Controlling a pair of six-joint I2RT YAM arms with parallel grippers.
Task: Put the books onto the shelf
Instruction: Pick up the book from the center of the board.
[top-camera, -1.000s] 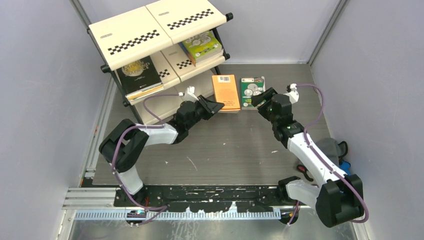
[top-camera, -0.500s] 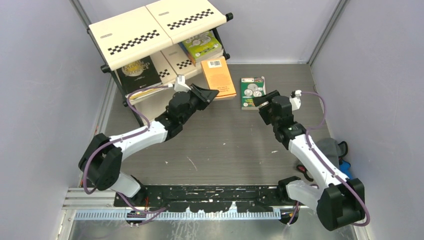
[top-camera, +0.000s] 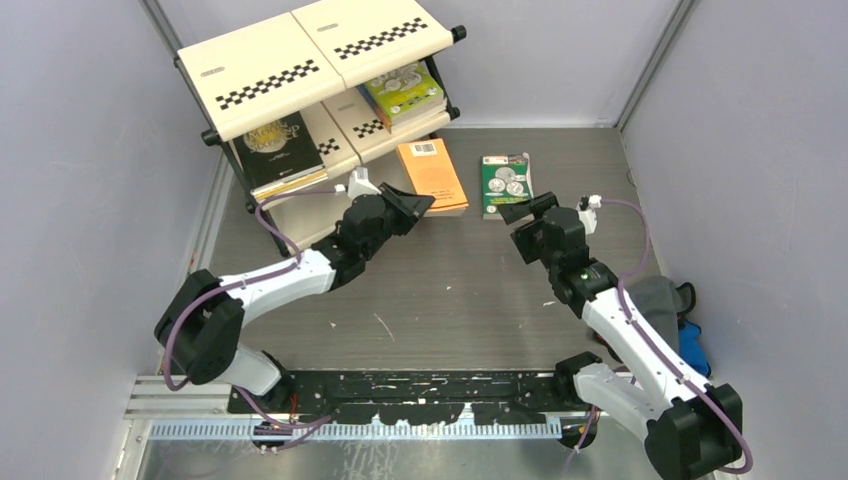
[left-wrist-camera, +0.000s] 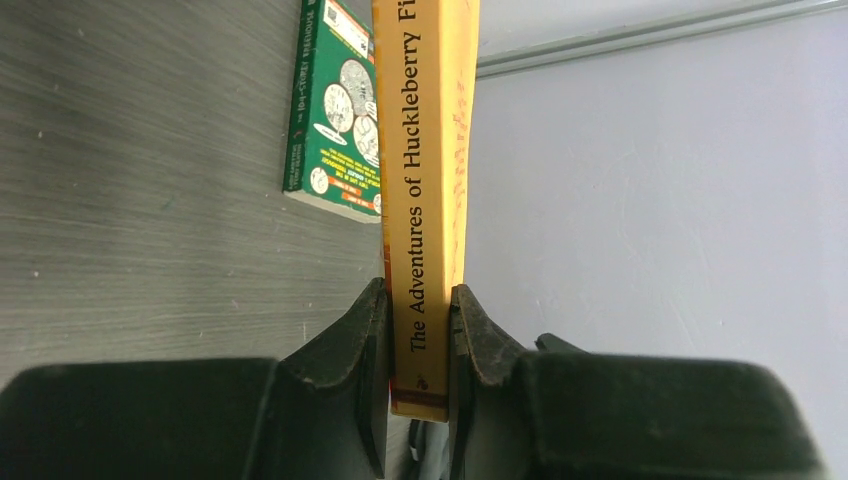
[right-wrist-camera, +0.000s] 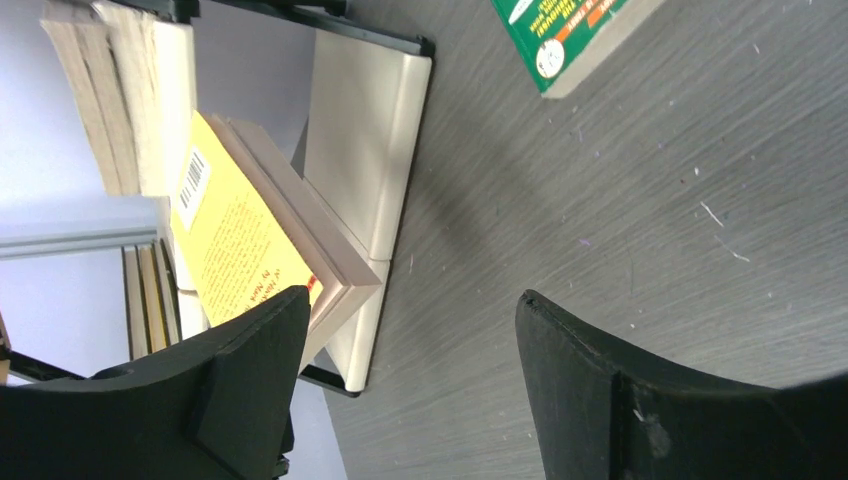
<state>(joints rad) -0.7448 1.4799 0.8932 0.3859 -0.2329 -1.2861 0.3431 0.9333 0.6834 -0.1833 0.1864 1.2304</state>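
Note:
My left gripper is shut on the spine end of an orange book, holding it just in front of the shelf near its lower tiers. The right wrist view shows this orange book tilted beside a cream shelf panel. A green book lies flat on the table. My right gripper is open and empty just near of it. A black-and-gold book and a lime green book rest on the shelf.
A grey-and-blue cloth bundle lies by the right wall, beside my right arm. Purple-grey walls close in the table on the left, back and right. The shelf fills the back left corner.
My left gripper carried the orange book up toward the shelf, then drew back slightly. My right gripper backed away from the green book and opened wider.

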